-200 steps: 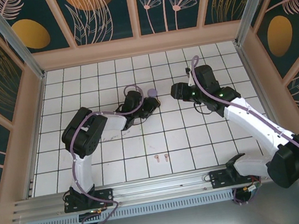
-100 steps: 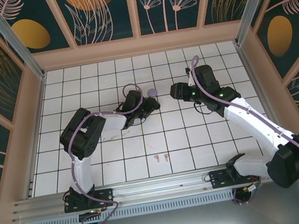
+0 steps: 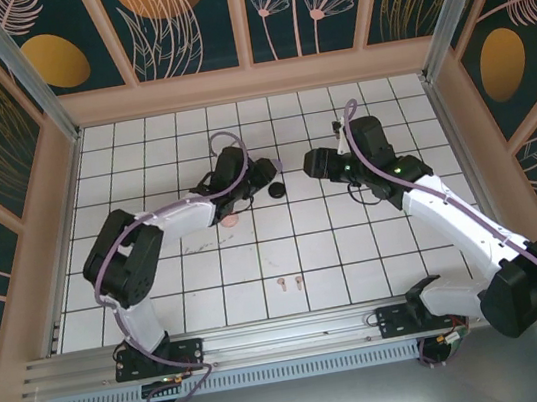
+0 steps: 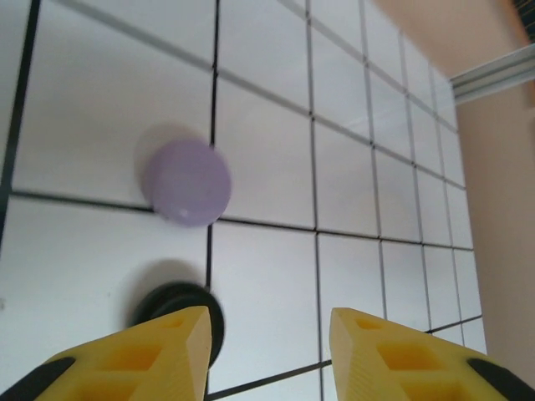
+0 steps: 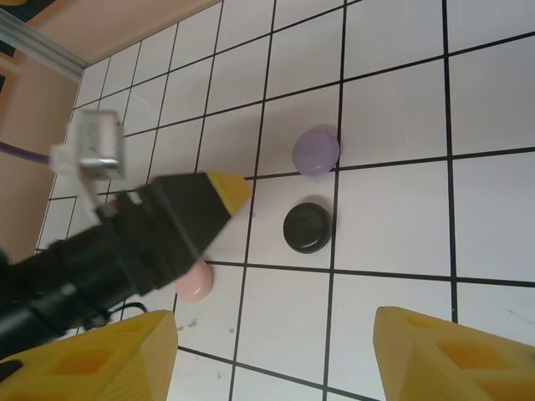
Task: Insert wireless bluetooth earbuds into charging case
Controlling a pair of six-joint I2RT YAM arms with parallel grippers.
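**Two open-jawed arms meet over three small cases; pink earbuds wait nearer the bases**

White tiles with black grid lines cover the counter [image 3: 159, 278], boxed in by floral wall panels. From above, the left arm [image 3: 185, 213] and right arm [image 3: 420, 199] meet mid-counter. A round black case [image 3: 276, 192] lies between their tips, and a pink case [image 3: 232, 220] sits just beside the left arm. The pink earbuds [image 3: 282, 283] lie side by side, well apart from the cases, toward the arm bases.

From the left wrist, the left jaws stand parted and hold nothing. A lilac case [image 4: 185, 182] lies ahead, with the black case partly behind one yellow finger [image 4: 159, 351].

From the right wrist, the right jaws gape wide and empty above all three cases.

The pink pair probably belongs in the pink case; whether its lid is open cannot be told. To do this well, one arm should steady that case while the other takes each bud singly, by its stem, approaching low so it does not skid.
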